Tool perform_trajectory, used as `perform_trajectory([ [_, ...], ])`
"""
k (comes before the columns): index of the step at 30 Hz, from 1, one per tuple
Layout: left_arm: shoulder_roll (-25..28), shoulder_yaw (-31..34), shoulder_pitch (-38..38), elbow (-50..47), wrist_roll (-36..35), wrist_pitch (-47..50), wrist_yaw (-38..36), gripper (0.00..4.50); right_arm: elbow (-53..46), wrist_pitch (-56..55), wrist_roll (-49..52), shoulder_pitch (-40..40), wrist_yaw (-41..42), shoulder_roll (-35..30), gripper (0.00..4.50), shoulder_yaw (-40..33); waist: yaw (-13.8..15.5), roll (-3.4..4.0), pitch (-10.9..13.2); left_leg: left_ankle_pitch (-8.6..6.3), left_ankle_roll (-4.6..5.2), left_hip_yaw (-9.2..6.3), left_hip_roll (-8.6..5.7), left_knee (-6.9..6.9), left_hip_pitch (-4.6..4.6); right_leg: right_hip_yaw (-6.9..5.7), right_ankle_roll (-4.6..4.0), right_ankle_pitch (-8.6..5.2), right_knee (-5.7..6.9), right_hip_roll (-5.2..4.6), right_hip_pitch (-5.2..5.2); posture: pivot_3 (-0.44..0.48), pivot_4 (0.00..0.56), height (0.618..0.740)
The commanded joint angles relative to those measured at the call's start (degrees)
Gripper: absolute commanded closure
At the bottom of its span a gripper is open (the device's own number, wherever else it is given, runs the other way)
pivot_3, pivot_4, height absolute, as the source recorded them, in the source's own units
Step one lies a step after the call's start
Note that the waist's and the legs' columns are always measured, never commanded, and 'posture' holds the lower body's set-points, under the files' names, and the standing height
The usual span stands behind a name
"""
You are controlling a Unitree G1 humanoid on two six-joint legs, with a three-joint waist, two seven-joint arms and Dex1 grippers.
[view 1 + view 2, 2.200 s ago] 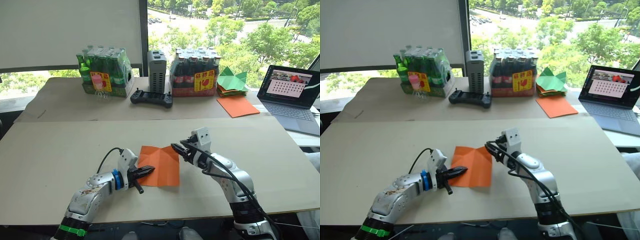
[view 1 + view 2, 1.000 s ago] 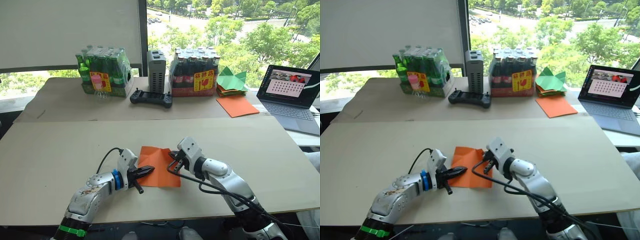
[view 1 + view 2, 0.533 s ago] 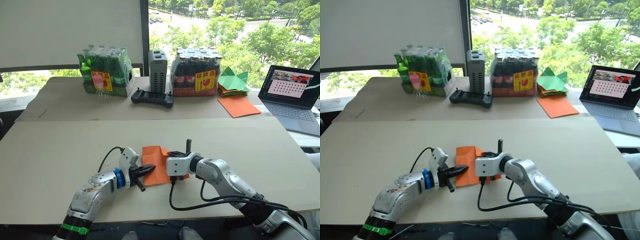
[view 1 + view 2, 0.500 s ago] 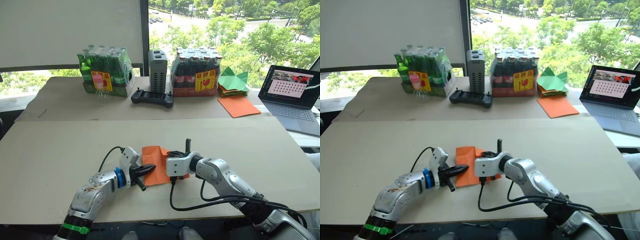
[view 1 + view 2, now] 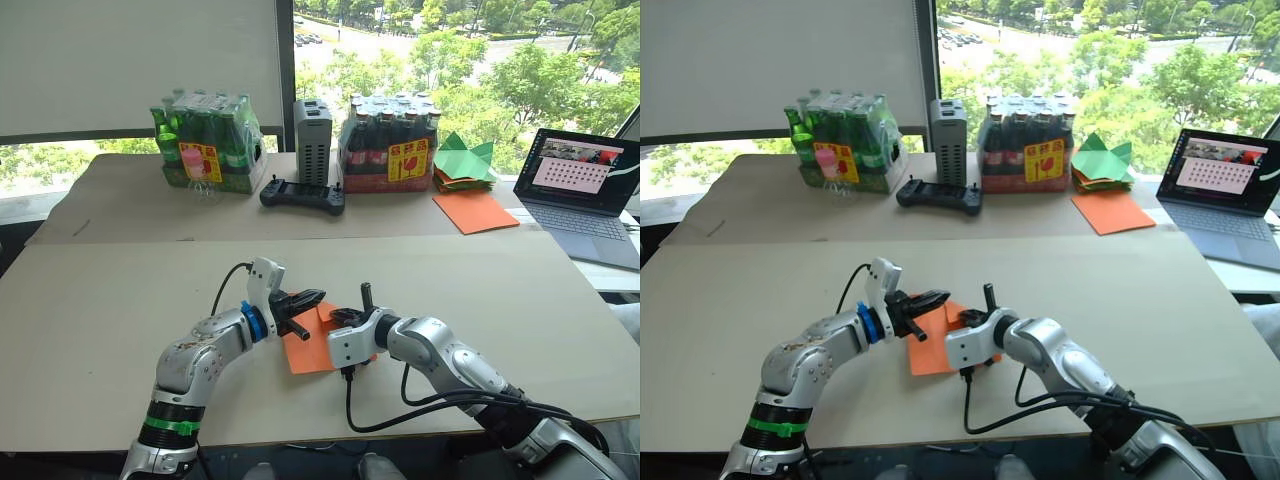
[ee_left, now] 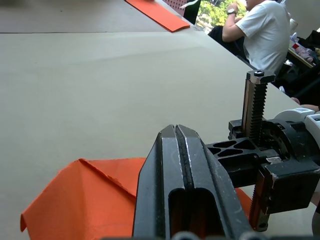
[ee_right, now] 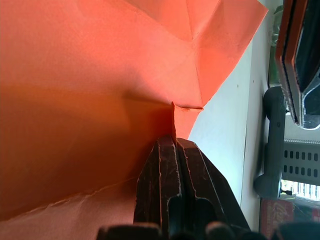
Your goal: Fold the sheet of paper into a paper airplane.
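The tabletop (image 5: 120, 300) lies bare around the two grippers. At its middle the left gripper (image 5: 312, 297) and right gripper (image 5: 345, 316) crowd close over the sheet of paper (image 5: 308, 350).

Thin matt orange sheet of paper (image 5: 312, 345), creased, with a slight sheen on its folds. Left gripper (image 6: 182, 165) fingers: smooth black plastic, faintly glossy. Table (image 5: 100, 300): dull beige board, smooth. Shrink-wrapped bottles (image 5: 207, 140) in the upper left glisten.

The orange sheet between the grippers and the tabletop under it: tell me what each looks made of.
The sheet of paper: thin matte paper, judging by its sharp straight creases and a lifted corner. The tabletop: plain beige board, matte, possibly cardboard or fibreboard; the look leaves that open.
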Motion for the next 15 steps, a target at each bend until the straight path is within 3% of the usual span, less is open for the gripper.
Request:
perform_trajectory([
  [1,0.3,-1.5,-1.1,0.9,2.4,-1.8,0.4,4.5,-0.9,-1.2,-0.4,0.2,0.8,0.8,4.45,-1.1,0.0,0.0,0.0,0.0,0.0,0.0,0.0,0.0,0.01,0.0,0.0,0.0,0.0,0.0,0.01,0.0,0.15,0.74],
  [15,-0.4,-5.9,-5.0,12.8,10.7,-8.2,-1.5,4.5,-1.4,-1.5,-1.0,1.3,2.2,2.1,4.45,-2.7,0.0,0.0,0.0,0.0,0.0,0.0,-0.02,0.0,0.01,0.0,0.0,0.01,0.01,0.0,0.01,0.0,0.15,0.74],
])
